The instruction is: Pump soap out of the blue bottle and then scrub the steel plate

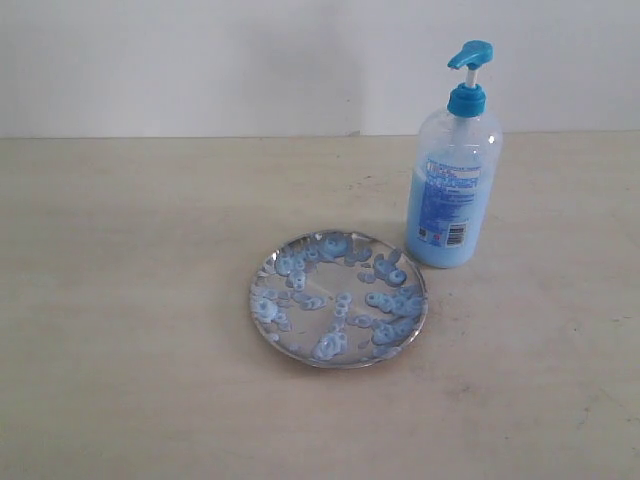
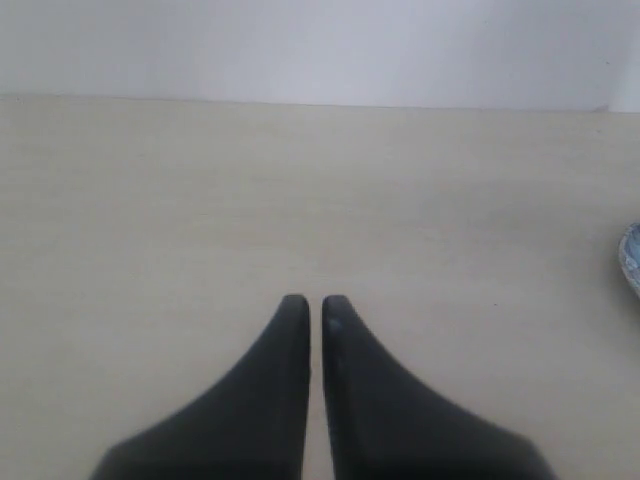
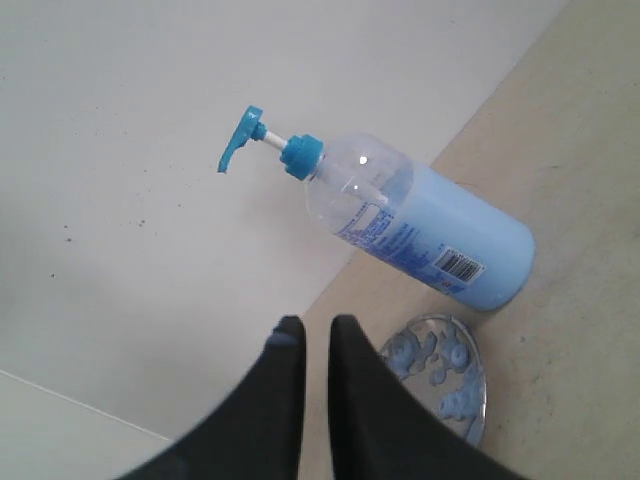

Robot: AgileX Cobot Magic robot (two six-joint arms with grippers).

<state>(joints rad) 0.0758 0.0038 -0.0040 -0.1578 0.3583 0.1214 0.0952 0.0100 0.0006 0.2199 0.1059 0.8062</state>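
Observation:
The blue bottle (image 1: 454, 160) stands upright on the table, about two-thirds full of light blue soap, with its pump head (image 1: 469, 56) raised. Just in front and to its left lies the steel plate (image 1: 338, 298), dotted with pale-blue ring-like soap blobs (image 1: 391, 300). Neither gripper shows in the exterior view. In the left wrist view my left gripper (image 2: 315, 302) is shut and empty over bare table, the plate's edge (image 2: 630, 260) barely visible. In the right wrist view my right gripper (image 3: 316, 325) is shut with nothing held, away from the bottle (image 3: 420, 225) and the plate (image 3: 445, 372).
The beige table (image 1: 130, 300) runs back to a white wall (image 1: 200, 60) close behind the bottle. Nothing else stands on it.

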